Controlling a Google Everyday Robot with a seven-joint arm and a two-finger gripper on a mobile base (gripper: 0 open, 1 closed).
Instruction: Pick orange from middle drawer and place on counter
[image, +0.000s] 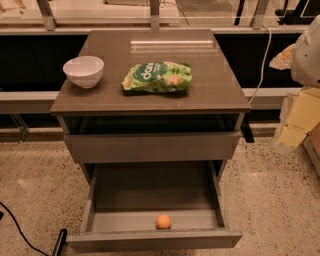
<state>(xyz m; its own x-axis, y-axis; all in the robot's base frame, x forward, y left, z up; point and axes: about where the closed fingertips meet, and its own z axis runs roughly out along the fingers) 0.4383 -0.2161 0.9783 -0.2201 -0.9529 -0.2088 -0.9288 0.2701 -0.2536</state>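
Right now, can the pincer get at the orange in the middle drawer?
Probably yes. The orange lies alone near the front of the pulled-out middle drawer, uncovered from above. The pincer hangs at the right, beside the counter, with nothing standing between it and the drawer.

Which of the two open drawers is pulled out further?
The middle drawer, the lower one holding the orange; the upper drawer is barely open. The gripper hangs at the right edge.

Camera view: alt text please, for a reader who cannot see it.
An orange lies at the front of the open middle drawer, untouched. On the counter above sit a white bowl and a green snack bag; the pincer hangs at the right edge.
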